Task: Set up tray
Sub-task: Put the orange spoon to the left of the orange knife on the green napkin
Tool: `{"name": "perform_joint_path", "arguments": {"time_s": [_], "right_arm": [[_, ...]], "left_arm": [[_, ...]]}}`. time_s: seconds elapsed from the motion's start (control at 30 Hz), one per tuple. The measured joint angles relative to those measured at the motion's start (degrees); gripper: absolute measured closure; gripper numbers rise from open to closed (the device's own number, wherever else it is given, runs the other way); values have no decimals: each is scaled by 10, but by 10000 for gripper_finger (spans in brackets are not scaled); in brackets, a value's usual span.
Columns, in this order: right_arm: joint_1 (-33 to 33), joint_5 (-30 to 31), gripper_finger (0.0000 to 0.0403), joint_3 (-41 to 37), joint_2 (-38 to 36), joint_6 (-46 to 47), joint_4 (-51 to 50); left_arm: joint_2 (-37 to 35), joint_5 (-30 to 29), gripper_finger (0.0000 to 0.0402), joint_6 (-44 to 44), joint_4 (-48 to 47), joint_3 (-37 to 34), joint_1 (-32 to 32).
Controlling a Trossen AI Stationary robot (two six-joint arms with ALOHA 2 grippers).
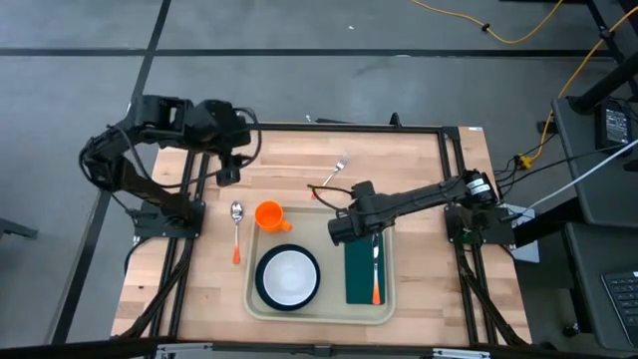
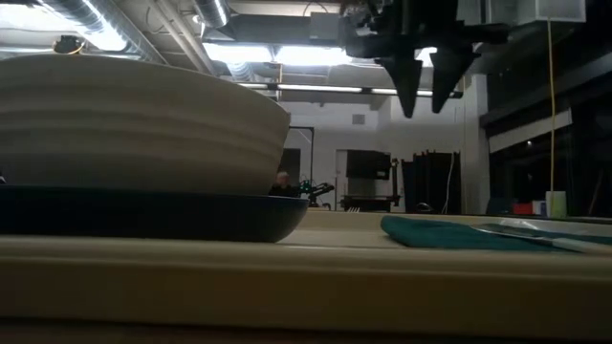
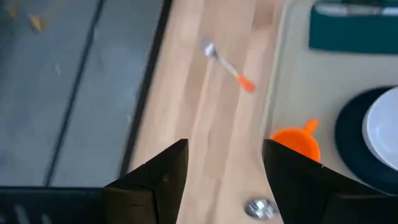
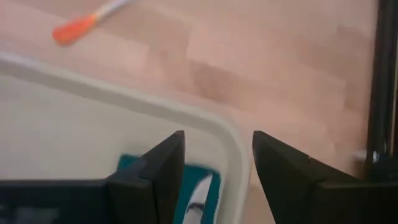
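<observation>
The beige tray (image 1: 324,311) lies at the table's near middle. On it a white bowl (image 1: 289,275) sits on a dark blue plate (image 1: 261,284), and a green napkin (image 1: 359,274) carries an orange-handled utensil (image 1: 376,271). An orange cup (image 1: 269,215) stands at the tray's far left corner. An orange-handled spoon (image 1: 236,229) lies on the table left of the tray, and a fork (image 1: 334,175) lies beyond it. My right gripper (image 1: 344,229) is open and empty above the tray's far edge (image 4: 217,127). My left gripper (image 1: 229,168) is open and empty over the far left of the table.
A black frame (image 1: 449,179) runs round the wooden table top. Bare wood shows between the tray's far edge and the frame. In the left wrist view the fork (image 3: 227,62), the cup (image 3: 298,140) and the spoon's bowl (image 3: 258,208) lie ahead of the fingers.
</observation>
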Motion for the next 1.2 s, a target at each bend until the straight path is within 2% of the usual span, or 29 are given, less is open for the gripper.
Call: {"name": "perform_joint_path", "arguments": {"time_s": [0.1,0.27,0.43,0.67,0.77,0.93,1.2], "right_arm": [[-3,40,210,0,-14,-31,0],[-3,106,210,-1,-41,-89,0],[-4,135,210,-1,-81,-175,0],[-3,173,210,-1,-154,-285,0],[-3,190,210,-1,-188,-313,-1],[-3,205,210,-1,-237,-335,0],[-3,211,210,-1,-265,-366,0]], "left_arm": [[-39,-7,201,-77,2,-81,0],[-107,-21,201,-256,27,-226,-20],[-162,-63,201,-469,74,-381,-98],[-175,-31,201,-717,199,-563,-219],[-170,-32,201,-799,241,-605,-259],[-145,-15,201,-906,247,-650,-309],[-64,-2,201,-958,305,-682,-339]]}}
